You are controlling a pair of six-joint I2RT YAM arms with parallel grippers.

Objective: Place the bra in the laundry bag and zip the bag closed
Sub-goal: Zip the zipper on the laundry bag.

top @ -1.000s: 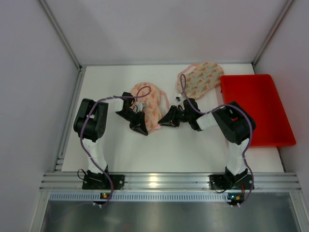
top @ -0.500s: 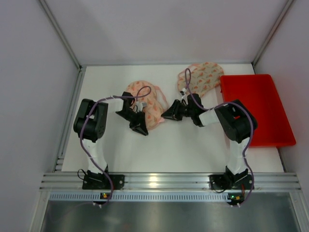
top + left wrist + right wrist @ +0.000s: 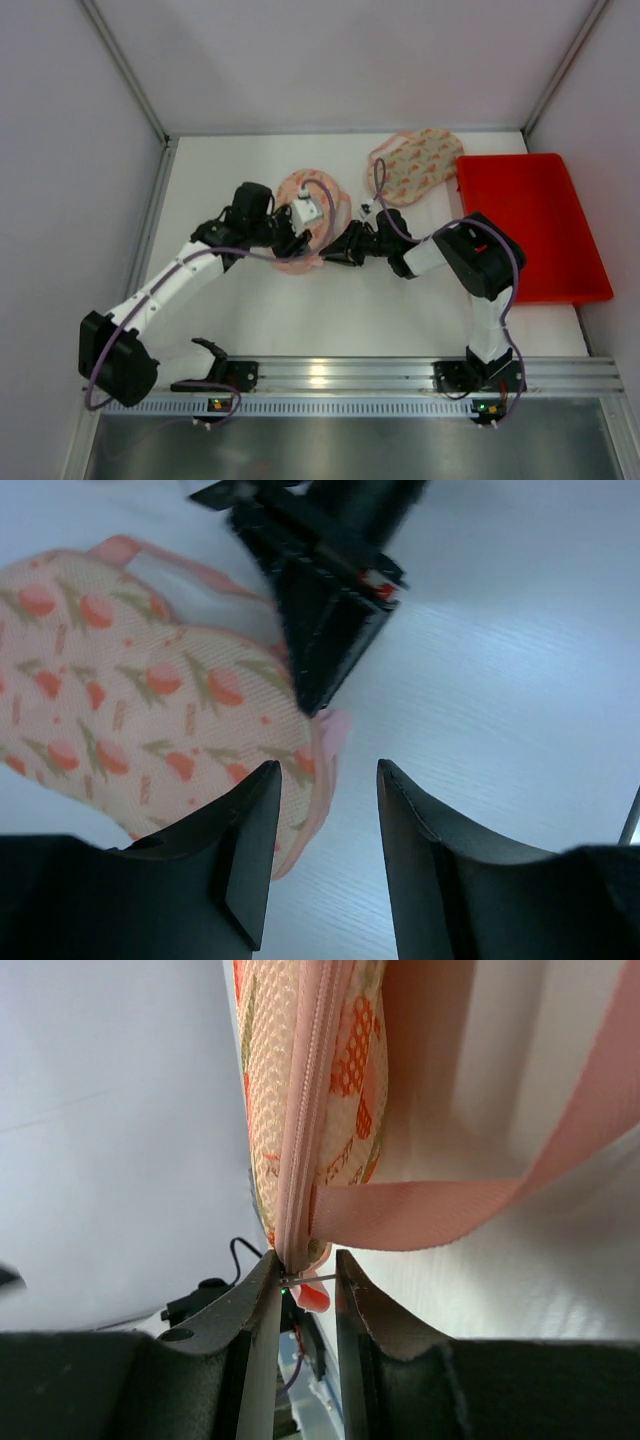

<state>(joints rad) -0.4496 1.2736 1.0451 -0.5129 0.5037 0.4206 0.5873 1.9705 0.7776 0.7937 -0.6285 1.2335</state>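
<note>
The pink mesh laundry bag (image 3: 325,228) with an orange flower print lies mid-table. In the left wrist view the bag (image 3: 130,710) fills the left side. My left gripper (image 3: 325,780) is open, its jaws raised above the bag. My right gripper (image 3: 345,250) is at the bag's right edge. In the right wrist view it (image 3: 305,1265) is pinched on the metal zipper pull (image 3: 310,1280) at the end of the zipper line of the bag (image 3: 310,1080). A second piece of the same print (image 3: 420,165) lies at the back right; I cannot tell if it is the bra.
A red tray (image 3: 535,225) stands at the right edge of the table. A pink strap (image 3: 430,1210) hangs off the bag beside the right jaws. The right gripper's black body (image 3: 320,610) lies just beyond the left fingers. Walls close in the back and sides.
The left arm has lifted its gripper high above the table, over the bag. The right gripper has moved slightly toward the near side along the bag's edge.
</note>
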